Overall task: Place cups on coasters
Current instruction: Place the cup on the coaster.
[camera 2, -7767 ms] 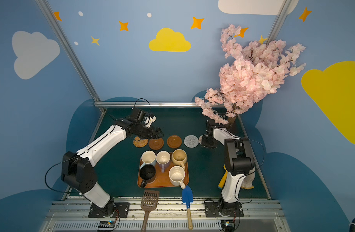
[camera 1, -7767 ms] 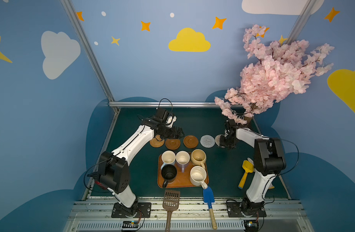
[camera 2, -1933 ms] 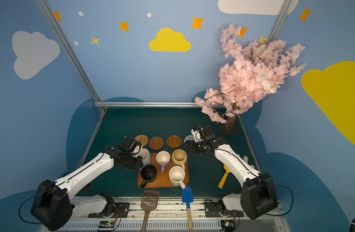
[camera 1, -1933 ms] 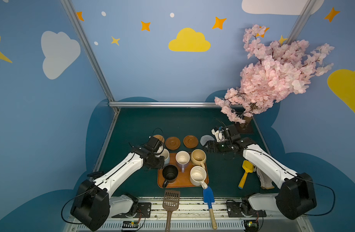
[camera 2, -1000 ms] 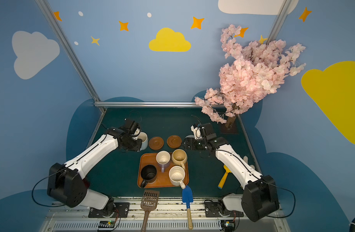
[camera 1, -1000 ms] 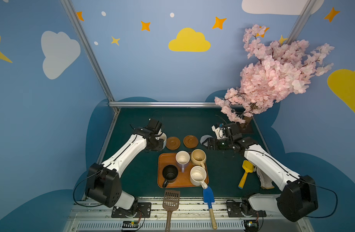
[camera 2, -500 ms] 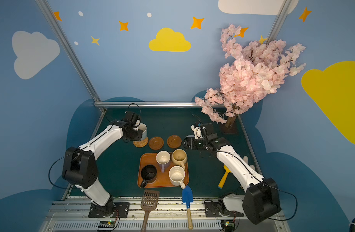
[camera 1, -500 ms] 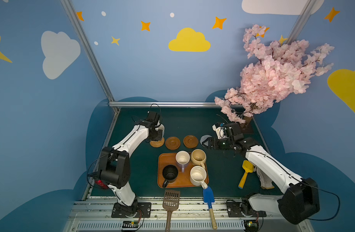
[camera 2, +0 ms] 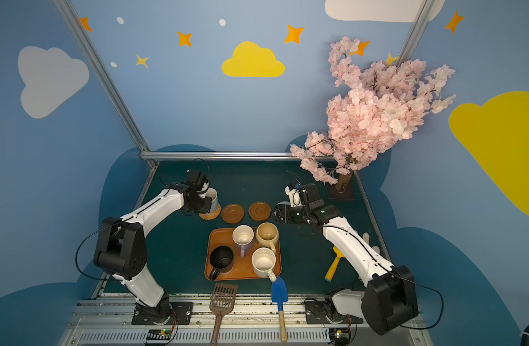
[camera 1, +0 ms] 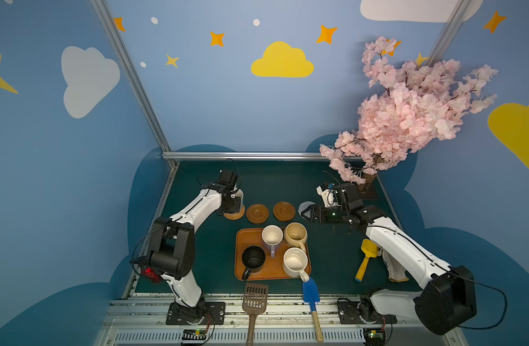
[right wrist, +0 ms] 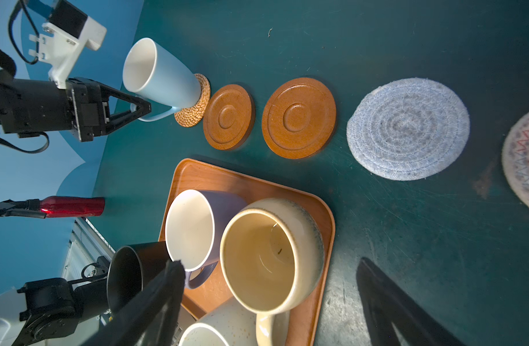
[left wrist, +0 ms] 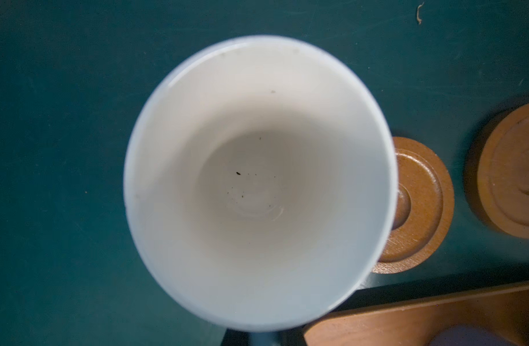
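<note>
The smooth, tapered light blue mug (right wrist: 164, 81) was gripped by its loop handle in the clenched left tool (right wrist: 139, 109). Its base was set at the woven rattan coaster (right wrist: 194, 104) toward the surface's left edge. Alongside were ranged two grooved wooden coasters (right wrist: 229, 116) and a coiled rope coaster (right wrist: 407, 128). The right tool (camera 1: 312, 214) was held spread, released.

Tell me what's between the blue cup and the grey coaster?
Two empty brown wooden coasters lie between the blue cup and grey coaster, shown in the right wrist view.
</note>
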Action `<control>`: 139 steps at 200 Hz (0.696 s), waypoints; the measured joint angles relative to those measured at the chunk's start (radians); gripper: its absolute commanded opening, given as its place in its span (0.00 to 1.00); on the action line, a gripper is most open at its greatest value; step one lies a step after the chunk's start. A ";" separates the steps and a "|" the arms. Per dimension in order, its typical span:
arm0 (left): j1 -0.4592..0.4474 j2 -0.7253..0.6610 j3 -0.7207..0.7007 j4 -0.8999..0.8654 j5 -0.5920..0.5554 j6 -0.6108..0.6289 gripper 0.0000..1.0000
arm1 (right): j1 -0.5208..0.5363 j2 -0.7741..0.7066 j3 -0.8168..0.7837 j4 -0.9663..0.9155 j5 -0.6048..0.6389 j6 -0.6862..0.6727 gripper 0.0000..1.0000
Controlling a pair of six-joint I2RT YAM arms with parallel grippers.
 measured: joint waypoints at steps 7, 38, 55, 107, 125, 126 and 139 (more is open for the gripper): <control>0.003 -0.003 -0.005 0.005 0.013 0.000 0.04 | 0.000 0.000 0.000 0.000 0.000 0.000 0.90; 0.008 0.003 -0.014 0.014 0.069 -0.003 0.04 | 0.000 0.002 0.001 -0.001 0.000 -0.002 0.90; 0.006 -0.002 -0.028 0.026 0.077 -0.006 0.04 | 0.000 0.003 0.005 -0.003 0.002 -0.004 0.90; 0.003 -0.010 -0.038 0.031 0.048 -0.003 0.05 | 0.000 0.010 0.013 -0.003 0.003 -0.004 0.90; 0.003 -0.010 -0.035 0.026 0.041 0.001 0.05 | 0.000 0.013 0.013 -0.003 0.003 -0.003 0.90; 0.003 -0.010 -0.034 0.025 0.040 0.001 0.05 | 0.000 0.014 0.013 -0.003 0.003 -0.003 0.90; 0.003 -0.010 -0.031 0.016 0.032 0.003 0.06 | 0.000 0.014 0.013 -0.004 0.003 -0.004 0.90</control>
